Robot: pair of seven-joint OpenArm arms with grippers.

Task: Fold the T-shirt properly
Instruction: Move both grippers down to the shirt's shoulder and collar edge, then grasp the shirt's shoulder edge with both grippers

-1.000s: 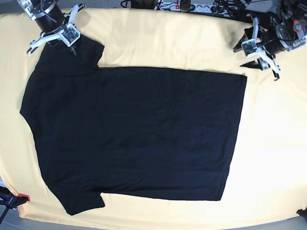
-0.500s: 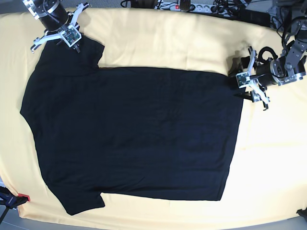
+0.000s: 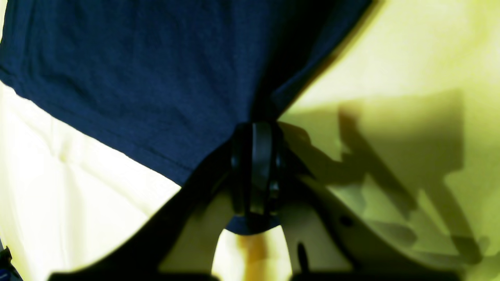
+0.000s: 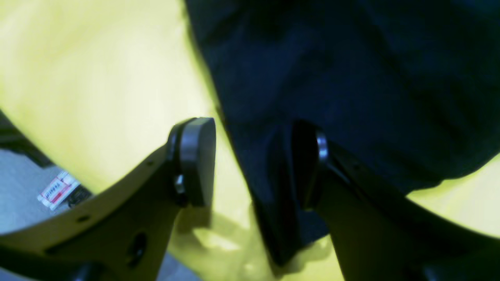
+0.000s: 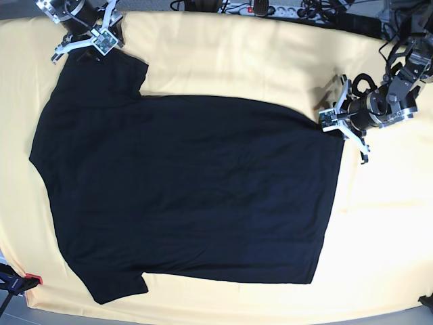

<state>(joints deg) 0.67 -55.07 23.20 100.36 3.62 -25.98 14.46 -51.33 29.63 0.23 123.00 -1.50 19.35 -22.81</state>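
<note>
The black T-shirt (image 5: 183,189) lies flat, plain side up, on the pale yellow cloth (image 5: 237,54); no print shows. My left gripper (image 5: 327,122) is at the shirt's upper right hem corner. In the left wrist view it (image 3: 256,171) is shut on the T-shirt (image 3: 148,78), with cloth pinched between the pads. My right gripper (image 5: 84,53) is at the upper left sleeve. In the right wrist view it (image 4: 252,164) is open, one pad (image 4: 197,156) over the yellow cloth and the other against the T-shirt (image 4: 351,78); the sleeve's edge lies between the jaws.
A power strip and cables (image 5: 264,8) lie along the table's back edge. A small red-tipped object (image 5: 30,279) sits at the front left corner. The right wrist view shows the floor past the cloth's edge, with a red and white label (image 4: 56,191).
My left gripper came down and left from the back right to the hem corner and shut on it; the corner is now drawn toward it. My right gripper moved slightly toward the back edge at the sleeve.
</note>
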